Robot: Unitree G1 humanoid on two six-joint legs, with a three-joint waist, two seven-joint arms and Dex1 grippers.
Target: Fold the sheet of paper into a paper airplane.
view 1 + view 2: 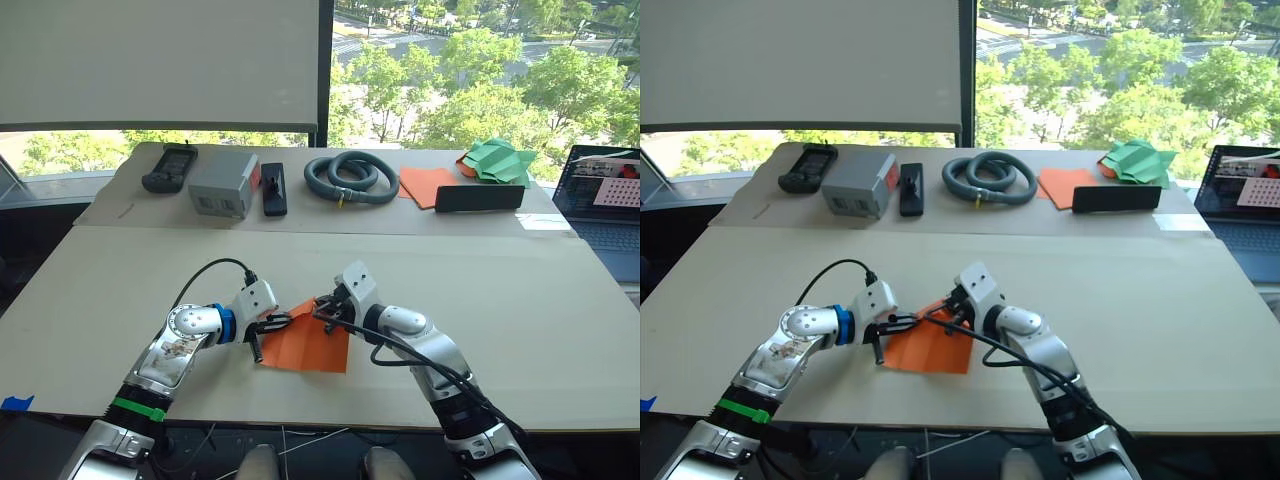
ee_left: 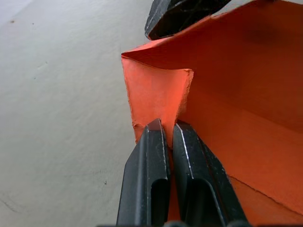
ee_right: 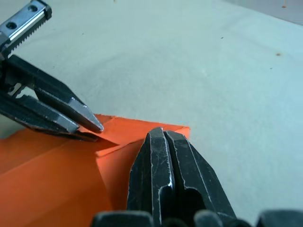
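Orange paper (image 1: 310, 345), partly folded, lies on the near middle of a pale table (image 1: 520, 320), its far edge lifted. The left gripper (image 1: 272, 324) pinches the paper's left corner, fingers (image 2: 147, 179) closed on a small folded flap. The right gripper (image 1: 328, 308) meets it from the right, its fingers (image 3: 163, 175) shut on the far edge just beside the left one. This looks like an early fold, a corner being turned in toward the middle. Next, the flap likely needs laying flat and pressing into a crease. Far off sit a grey box (image 1: 224, 183), a coiled hose (image 1: 350, 177), smooth orange sheets (image 1: 425, 184) and a green paper shape (image 1: 500, 160).
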